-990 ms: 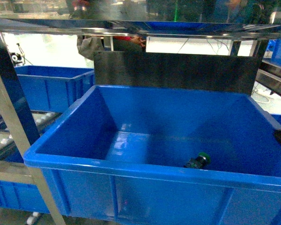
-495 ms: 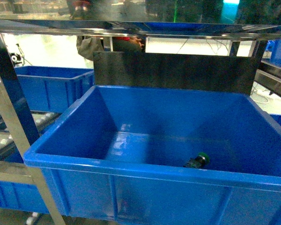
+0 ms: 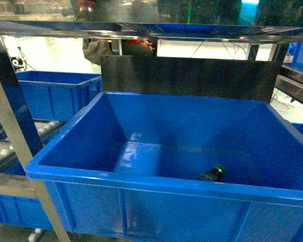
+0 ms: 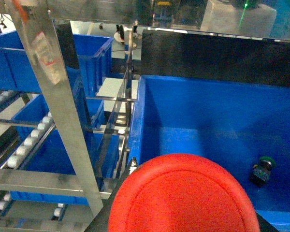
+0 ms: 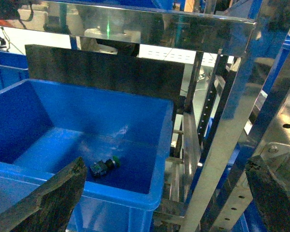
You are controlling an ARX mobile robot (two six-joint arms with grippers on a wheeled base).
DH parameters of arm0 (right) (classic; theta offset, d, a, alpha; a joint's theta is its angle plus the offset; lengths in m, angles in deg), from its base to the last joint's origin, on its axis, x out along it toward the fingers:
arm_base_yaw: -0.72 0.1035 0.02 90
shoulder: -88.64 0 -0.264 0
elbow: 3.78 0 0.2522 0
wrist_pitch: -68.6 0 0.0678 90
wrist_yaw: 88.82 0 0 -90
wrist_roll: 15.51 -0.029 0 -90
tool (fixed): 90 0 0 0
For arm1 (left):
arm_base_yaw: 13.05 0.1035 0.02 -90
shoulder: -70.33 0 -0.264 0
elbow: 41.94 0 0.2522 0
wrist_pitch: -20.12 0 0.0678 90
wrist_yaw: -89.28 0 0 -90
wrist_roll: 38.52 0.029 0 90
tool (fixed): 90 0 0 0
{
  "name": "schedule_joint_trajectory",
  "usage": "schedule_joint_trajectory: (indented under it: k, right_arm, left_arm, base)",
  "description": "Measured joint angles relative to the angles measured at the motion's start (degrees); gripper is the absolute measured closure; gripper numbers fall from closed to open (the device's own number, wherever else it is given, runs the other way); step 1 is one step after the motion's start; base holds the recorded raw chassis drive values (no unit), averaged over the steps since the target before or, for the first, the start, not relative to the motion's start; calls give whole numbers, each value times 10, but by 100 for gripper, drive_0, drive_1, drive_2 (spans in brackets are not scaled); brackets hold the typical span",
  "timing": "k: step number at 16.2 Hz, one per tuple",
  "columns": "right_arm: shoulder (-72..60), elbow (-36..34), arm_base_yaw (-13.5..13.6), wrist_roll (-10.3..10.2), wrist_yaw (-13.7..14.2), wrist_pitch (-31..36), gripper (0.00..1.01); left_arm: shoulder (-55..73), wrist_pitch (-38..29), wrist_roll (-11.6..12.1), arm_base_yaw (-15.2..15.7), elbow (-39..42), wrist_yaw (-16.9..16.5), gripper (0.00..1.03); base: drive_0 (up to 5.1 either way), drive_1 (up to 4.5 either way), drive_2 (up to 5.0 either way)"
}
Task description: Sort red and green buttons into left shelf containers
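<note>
The dark shape of the right arm, seen a second ago at the right edge of the head view, is no longer there. The green button (image 3: 213, 173) is left alone inside the large blue bin (image 3: 116, 176) on the shelf. The green half of the sort is therefore judged done.

The right claw (image 5: 165, 166) is seen in its own wrist view with its two dark fingers (image 5: 53, 203) spread wide and nothing between them. It is held outside the bin, on the near side of the front rim.

The green button is lying on its side on the bin floor, close to the front wall and nearer the front right corner than the left. Its long axis is set on a slant to the front wall, with the dark body nearer the front and the green cap turned towards the back right.

The red button (image 4: 183, 198) is not yet placed. Its wide cap fills the lower part of the left wrist view and faces the camera, so its axis is judged to run along the left claw. The body and the claw's grip are hidden under the cap. Since nothing else supports the button, it is taken to be gripped by the left claw, just outside the bin's front left corner.
</note>
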Motion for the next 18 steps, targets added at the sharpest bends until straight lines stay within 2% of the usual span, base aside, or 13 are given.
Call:
schedule_joint_trajectory:
  k: [2,3,4,5,6,10,11,12,14,16,17,18]
  right_arm:
    - [0,0,0,0,0,0,3]
    - [0,0,1,0,0,0,3]
    - [0,0,2,0,0,0,3]
    - [0,0,2,0,0,0,3]
    - [0,0,2,0,0,0,3]
    - [0,0,2,0,0,0,3]
    - [0,0,2,0,0,0,3]
    - [0,0,2,0,0,0,3]
    - [0,0,2,0,0,0,3]
    - [0,0,2,0,0,0,3]
    - [0,0,2,0,0,0,3]
    - [0,0,2,0,0,0,3]
  left_arm:
    - [7,15,-9,-7,-1,3,79]
    - [54,2,-37,-26,1,-11,79]
    - [159,-51,-47,-73,2,-14,79]
    - [329,-130,-71,-109,-49,10,79]
    - [411,-136,-78,-120,-113,19,79]
    - [560,-94,-101,-129,-244,22,79]
    - [603,-78,-109,-126,-289,21,79]
    - [673,-46,-125,-122,-373,21,79]
    - [718,-21,-146,-119,-440,21,79]
    - [746,1,-155,-119,-491,20,79]
    - [749,2,-162,-119,-500,19,75]
    - [748,3,-164,-119,-501,8,64]
  base:
    - [0,0,0]
    - [0,0,0]
    - [0,0,0]
    - [0,0,0]
    - [0,0,0]
    - [0,0,0]
    - [0,0,0]
    - [0,0,0]
    - [0,0,0]
    - [0,0,0]
    - [0,0,0]
    - [0,0,0]
